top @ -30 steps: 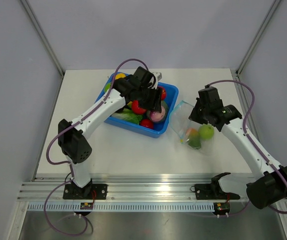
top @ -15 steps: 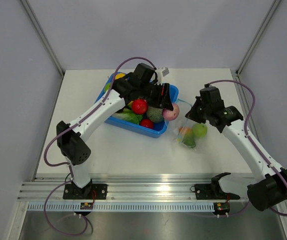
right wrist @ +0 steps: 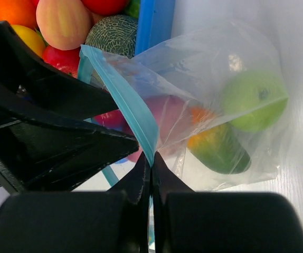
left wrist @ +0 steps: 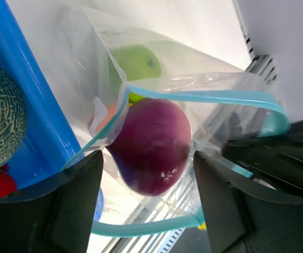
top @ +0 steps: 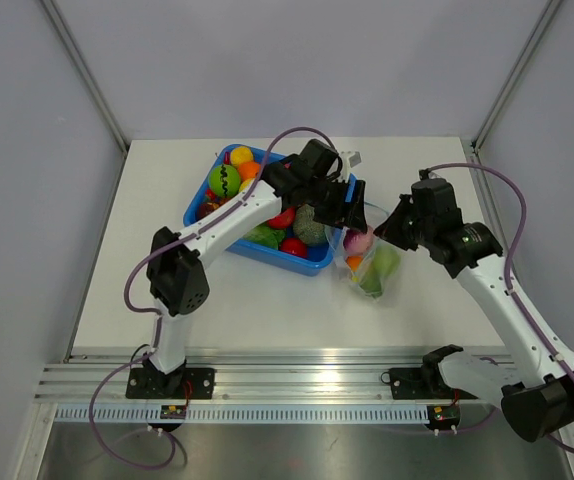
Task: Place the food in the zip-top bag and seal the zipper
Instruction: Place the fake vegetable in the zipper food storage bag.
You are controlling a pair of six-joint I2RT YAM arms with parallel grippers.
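two grippers share the bag [top: 369, 265], which lies on the table [top: 167, 300] just right of the bin [left wrist: 30, 105], mouth lifted. right gripper [right wrist: 151, 163] pinches the zipper [right wrist: 122, 100] between closed fingers [right wrist: 88, 216]. left gripper [left wrist: 146, 161] hangs spread wide either side of a purple fruit [left wrist: 151, 139] in the mouth, gaps showing both sides. i'd hold that edge high and lift the left straight up, clear of the strip. left wrist shows the fruit sitting within the zipper loop; only right wrist shows the pinch itself.

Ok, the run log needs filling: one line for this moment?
left tool: purple fruit at bag mouth | right tool: shut on zipper | bag: open
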